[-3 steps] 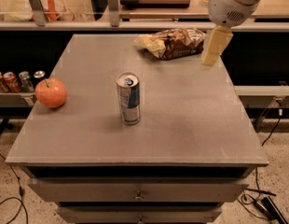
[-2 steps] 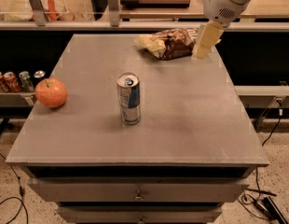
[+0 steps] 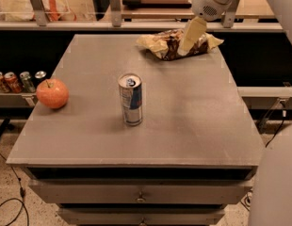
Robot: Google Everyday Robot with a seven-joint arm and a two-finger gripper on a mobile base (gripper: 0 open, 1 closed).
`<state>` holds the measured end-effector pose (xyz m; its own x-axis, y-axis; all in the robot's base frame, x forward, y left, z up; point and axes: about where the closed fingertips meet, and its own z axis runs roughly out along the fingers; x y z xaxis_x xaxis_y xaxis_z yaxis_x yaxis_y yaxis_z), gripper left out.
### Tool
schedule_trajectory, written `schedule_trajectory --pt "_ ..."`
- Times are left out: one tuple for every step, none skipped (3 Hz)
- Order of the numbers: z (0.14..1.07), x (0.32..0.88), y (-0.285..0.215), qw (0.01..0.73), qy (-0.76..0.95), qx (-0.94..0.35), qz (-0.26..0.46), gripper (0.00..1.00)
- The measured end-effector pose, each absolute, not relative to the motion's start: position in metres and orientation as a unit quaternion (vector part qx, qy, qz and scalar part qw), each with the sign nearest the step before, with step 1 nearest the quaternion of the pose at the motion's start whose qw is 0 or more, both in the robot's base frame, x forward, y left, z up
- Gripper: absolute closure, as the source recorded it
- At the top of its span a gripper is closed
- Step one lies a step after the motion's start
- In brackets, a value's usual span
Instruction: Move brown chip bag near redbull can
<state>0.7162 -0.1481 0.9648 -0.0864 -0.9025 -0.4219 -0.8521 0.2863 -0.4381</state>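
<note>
Brown chip bag (image 3: 172, 45) lies crinkled at the far edge of the worktop (image 3: 193, 112), behind my jaws, its dark middle showing on either side of them and its pale yellow-tan ends sticking out to the left and right. My jaws hang down from my white wrist (image 3: 209, 3) at a slant, the pale tip pointing down and a little to the left and overlapping the right half of the bag. Whether my jaws are apart, together or clamped on the bag I cannot tell, nor can I tell if the tip touches the wrapper or only hovers over it. The redbull can (image 3: 131, 99) stands upright well apart from my jaws, toward the near side and somewhat to the left, around the middle of the worktop, with its silver top and opened tab facing up and its blue and silver panels facing the camera. Bare grey surface lies between it and the bag. Farther left of my jaws, close to the left edge and about level with the can, sits a red-orange apple (image 3: 52, 93) with its stem up. Beyond that edge, lower than the worktop, a row of small cans (image 3: 14, 81) stands on a shelf. Under the worktop's near edge is a drawer front (image 3: 141, 192) with a small knob.
</note>
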Motion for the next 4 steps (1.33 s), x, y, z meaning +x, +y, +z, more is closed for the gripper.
schedule_trajectory --pt "0.95 0.746 -0.142 0.309 0.756 -0.576 -0.049 0.0" --pt "0.933 0.771 -0.139 0.293 0.774 -0.556 -0.073 0.0" --pt "0.914 0.788 -0.139 0.276 0.789 -0.541 -0.094 0.0" --pt "0.897 0.8 -0.139 0.262 0.8 -0.53 -0.104 0.0"
